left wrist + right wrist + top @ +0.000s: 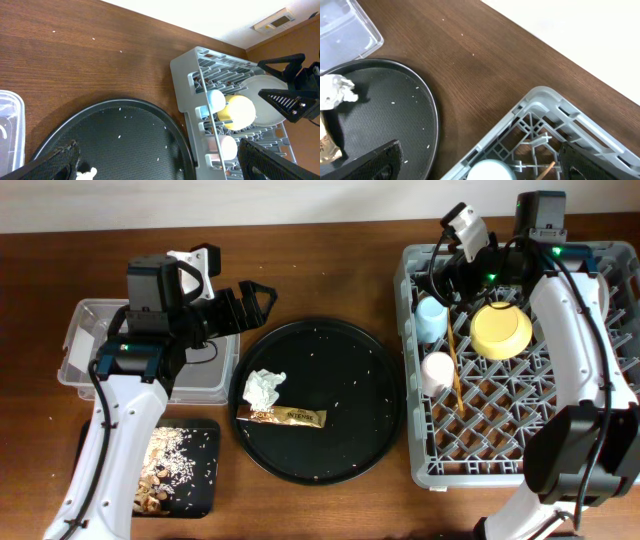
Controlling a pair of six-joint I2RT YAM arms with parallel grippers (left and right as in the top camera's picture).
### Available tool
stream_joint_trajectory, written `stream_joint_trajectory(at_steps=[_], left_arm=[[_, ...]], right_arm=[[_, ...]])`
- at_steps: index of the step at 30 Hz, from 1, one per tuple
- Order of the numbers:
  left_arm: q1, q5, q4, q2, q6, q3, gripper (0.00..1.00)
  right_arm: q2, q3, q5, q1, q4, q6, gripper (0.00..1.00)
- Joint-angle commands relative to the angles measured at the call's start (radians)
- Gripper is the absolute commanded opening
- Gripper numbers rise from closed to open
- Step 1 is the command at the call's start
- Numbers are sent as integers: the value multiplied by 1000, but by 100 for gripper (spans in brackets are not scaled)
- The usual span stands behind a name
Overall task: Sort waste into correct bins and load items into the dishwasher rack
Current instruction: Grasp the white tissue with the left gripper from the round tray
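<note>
At the right of the tabletop (330, 270) sits one grey dishwasher rack (411, 395), its right edge cut off. We count in it two cups, a blue cup (431, 317) and a pink cup (437, 372). It also holds one yellow bowl (501, 328) and wooden chopsticks (456, 370) that we cannot separate into two. One pale plate (265, 107) shows behind the bowl from the left wrist; overhead, the right arm largely hides it. The right pincer (482, 162) is spread wide over the rack's corner, gripping nothing.

On the one round black tray (340, 360) lie one crumpled napkin (264, 388) and one brown-gold wrapper (281, 416). The wrapper's print is too small to read. The left pincer (250, 305) hangs open and empty beside one clear tub (80, 330). One flat black tray (203, 490) holds food scraps (165, 460), partly hidden by the left arm.
</note>
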Motion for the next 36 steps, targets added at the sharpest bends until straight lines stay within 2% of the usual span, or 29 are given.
stream_joint_trajectory(at_steps=[1, 14, 16, 17, 18, 19, 20, 21, 23, 24, 27, 29, 36], left_arm=[[-4, 0, 2, -13, 2, 8, 99], [-4, 0, 2, -13, 2, 8, 99], [-24, 3, -120, -9, 3, 7, 99], [-91, -128, -304, 8, 2, -2, 99], [-159, -256, -377, 21, 1, -21, 97], [-223, -333, -394, 26, -1, -48, 91], [-291, -406, -394, 26, -8, -74, 89], [-399, -575, -402, 26, -56, -105, 89], [-482, -764, -401, 26, -98, -150, 89], [-491, -806, -390, 26, -106, -179, 85], [-489, -916, -260, 43, -71, -265, 84], [-489, -923, -190, 76, -19, -280, 84], [-486, -1005, -54, 303, -19, -280, 85]], right_arm=[[-24, 13, -32, -3, -1, 8, 98], [-24, 13, -32, -3, -1, 8, 98], [-24, 13, -32, -3, -1, 8, 98], [-24, 13, -32, -3, -1, 8, 98], [-24, 13, -32, -3, -1, 8, 98], [-24, 13, -32, -3, -1, 8, 98], [-24, 13, -32, -3, -1, 8, 98], [-24, 13, -32, -3, -1, 8, 98], [-24, 13, -32, -3, -1, 8, 98], [-24, 13, -32, -3, -1, 8, 98], [-24, 13, -32, -3, -1, 8, 99], [-24, 13, -32, -3, -1, 8, 98], [-24, 13, -32, -3, -1, 8, 98]])
